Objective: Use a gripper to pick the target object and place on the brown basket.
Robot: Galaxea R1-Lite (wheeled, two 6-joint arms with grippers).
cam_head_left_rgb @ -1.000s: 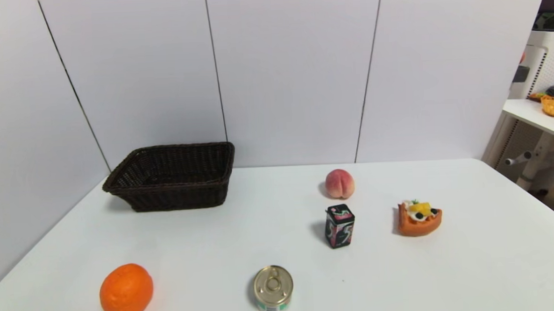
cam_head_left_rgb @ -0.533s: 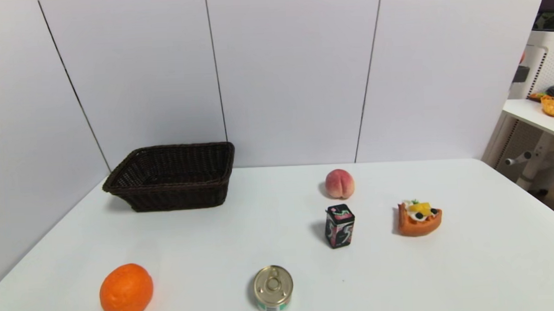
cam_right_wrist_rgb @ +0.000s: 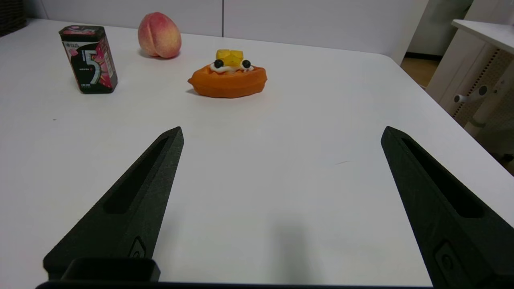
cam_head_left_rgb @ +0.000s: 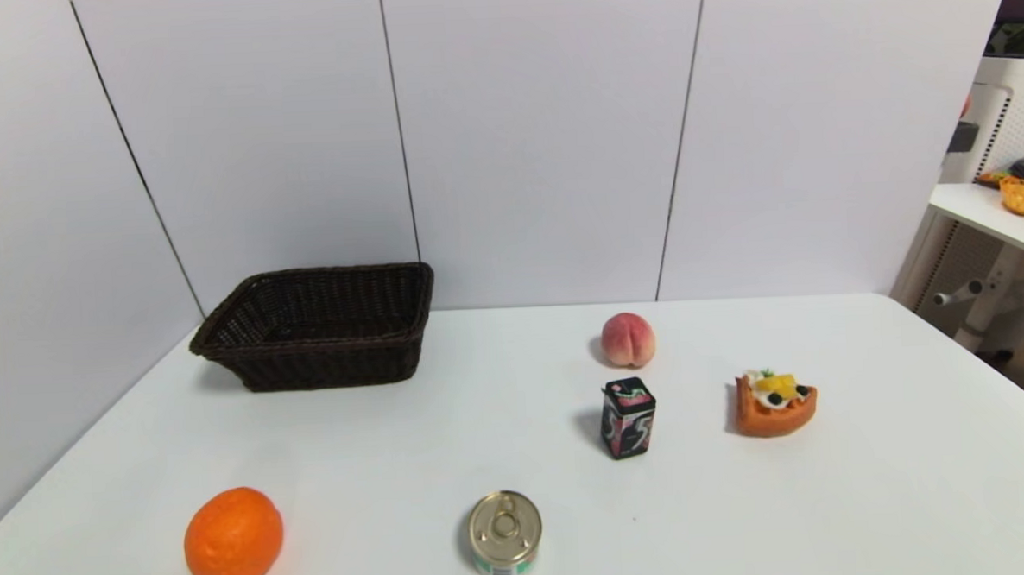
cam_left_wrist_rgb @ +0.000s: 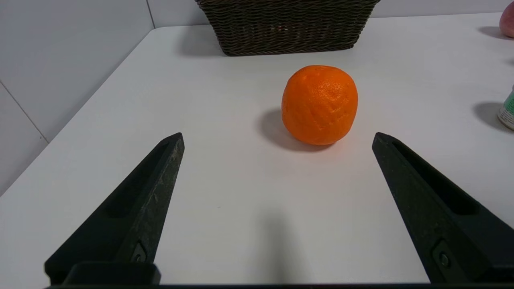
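Fingers point(cam_left_wrist_rgb: 148, 200) of left gripper point(cam_left_wrist_rgb: 277, 136) spread wide, holding nothing, low over white table point(cam_head_left_rgb: 875, 479), orange point(cam_left_wrist_rgb: 319, 104) just ahead. Right gripper point(cam_right_wrist_rgb: 282, 129) likewise spread and empty, facing waffle tart point(cam_right_wrist_rgb: 227, 76), gum box point(cam_right_wrist_rgb: 89, 59) and peach point(cam_right_wrist_rgb: 159, 29). Target object point(cam_head_left_rgb: 505, 534), probably the small gold-topped can, stands upright near front edge, well apart from brown basket point(cam_head_left_rgb: 334, 364) at far left.

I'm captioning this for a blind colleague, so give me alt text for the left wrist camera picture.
The left gripper, its two black fingers spread open, sits low over a white table, facing a round, dimpled orange that lies just ahead, untouched. Beyond the orange stands a dark brown woven wicker basket near the wall.
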